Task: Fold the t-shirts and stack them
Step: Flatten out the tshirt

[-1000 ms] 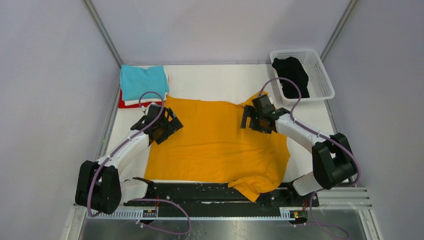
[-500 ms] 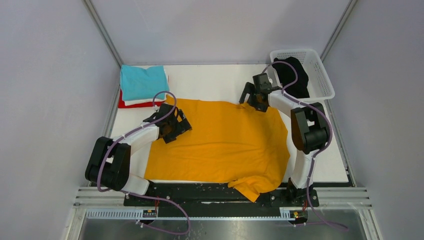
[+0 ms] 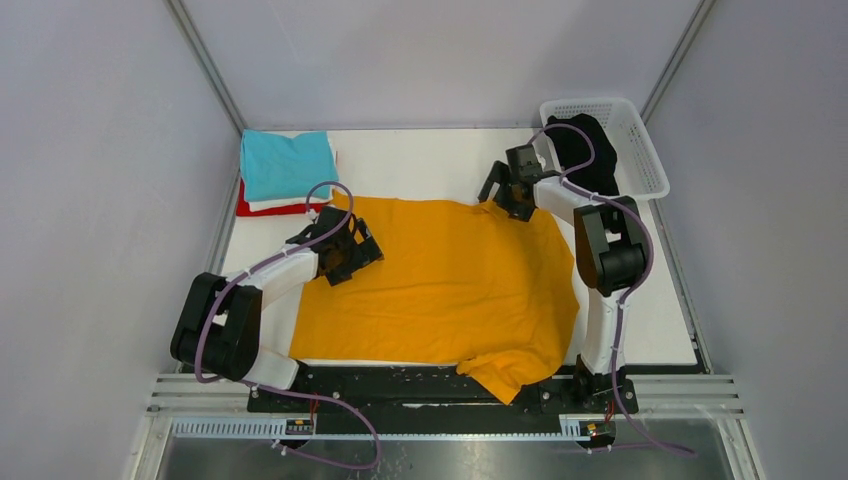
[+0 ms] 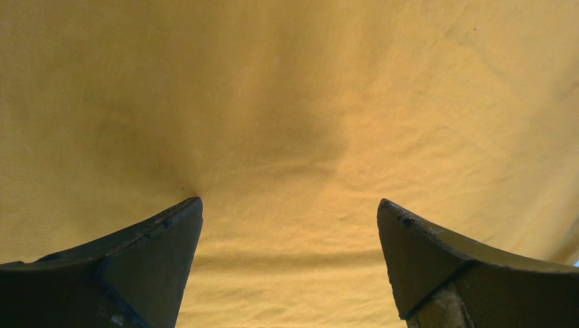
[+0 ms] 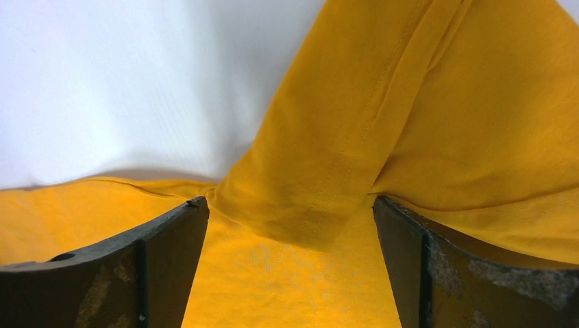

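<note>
The mustard-orange t-shirt (image 3: 450,285) lies spread flat in the middle of the table; one corner hangs over the near edge. My left gripper (image 3: 352,250) sits over its left part, jaws open, cloth filling the wrist view (image 4: 287,137). My right gripper (image 3: 512,198) is at the shirt's far right corner, jaws open around a raised fold of the orange cloth (image 5: 328,171). A teal t-shirt (image 3: 287,163) tops a folded stack at the far left, over a white one (image 3: 290,204) and a red one (image 3: 252,208). The black t-shirt (image 3: 585,150) lies in the basket.
A white plastic lattice basket (image 3: 640,140) stands at the far right corner. Bare white table (image 3: 420,165) shows behind the orange shirt and along its right side. Grey walls close in the table on three sides.
The right arm reached back toward the far right corner of the orange shirt, but the shirt's top right edge stayed where it was. The left gripper slid slightly right onto the shirt. Little changed in the last half second.
</note>
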`<action>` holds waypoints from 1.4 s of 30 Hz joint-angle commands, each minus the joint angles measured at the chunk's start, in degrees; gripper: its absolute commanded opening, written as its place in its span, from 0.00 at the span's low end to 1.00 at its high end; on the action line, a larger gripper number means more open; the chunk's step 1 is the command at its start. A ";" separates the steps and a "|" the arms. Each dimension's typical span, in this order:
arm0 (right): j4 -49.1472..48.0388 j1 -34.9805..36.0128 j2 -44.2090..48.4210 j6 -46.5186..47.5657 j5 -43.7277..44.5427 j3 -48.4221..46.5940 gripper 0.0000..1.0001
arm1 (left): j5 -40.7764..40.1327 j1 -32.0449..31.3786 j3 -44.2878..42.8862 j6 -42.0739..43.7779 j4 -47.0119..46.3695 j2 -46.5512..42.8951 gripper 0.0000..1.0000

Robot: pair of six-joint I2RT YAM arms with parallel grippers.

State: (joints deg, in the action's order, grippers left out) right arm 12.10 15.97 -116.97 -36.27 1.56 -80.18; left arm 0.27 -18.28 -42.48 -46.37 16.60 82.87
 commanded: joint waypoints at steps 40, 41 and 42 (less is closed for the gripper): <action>-1.55 -1.11 -4.49 -4.94 -1.94 -13.41 0.96 | -3.28 -0.04 -2.04 2.73 0.73 1.42 0.99; -1.43 -1.11 -4.00 -4.88 -1.85 -12.44 0.94 | -3.26 -0.08 -1.92 2.69 0.59 1.46 0.99; -1.21 -1.11 -4.01 -4.68 -2.01 -12.05 0.93 | -3.18 -0.04 -1.89 2.69 0.50 1.38 0.99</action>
State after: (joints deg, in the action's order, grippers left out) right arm 11.53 14.98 -126.06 -41.98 -4.58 -95.46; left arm -2.07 -18.28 -43.38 -44.56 17.12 84.60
